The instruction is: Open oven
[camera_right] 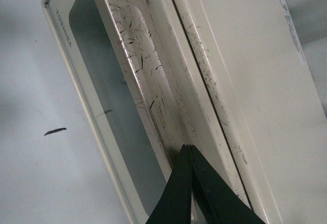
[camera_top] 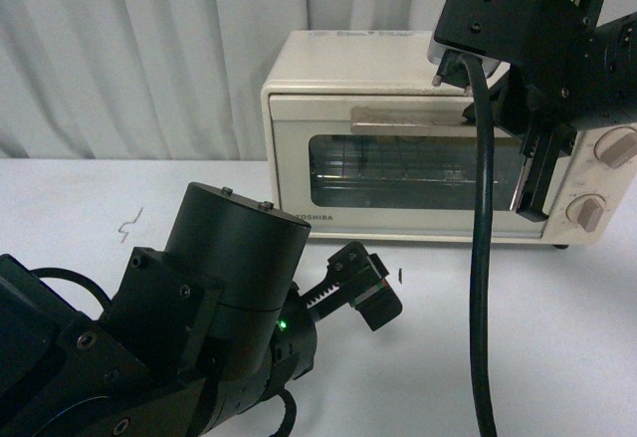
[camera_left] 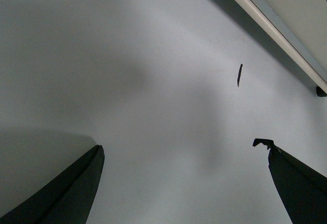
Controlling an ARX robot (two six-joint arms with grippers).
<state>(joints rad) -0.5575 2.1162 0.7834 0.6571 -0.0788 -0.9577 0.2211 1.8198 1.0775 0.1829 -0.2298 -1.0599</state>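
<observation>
Evidently mid-approach: right jaws, closed and empty, sit at the oven (camera_top: 338,64) handle (camera_right: 148,71), to hook it downward next; left jaws gape, idle.

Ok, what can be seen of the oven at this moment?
The oven is a small cream-white Toshiba toaster oven, upright on the white table before a curtain. Its glass-windowed door is shut, wire rack showing behind it. A scuffed beige bar handle spans the door's top; two beige knobs sit beside the door. The shut right gripper rests its tip at the handle's end.
</observation>
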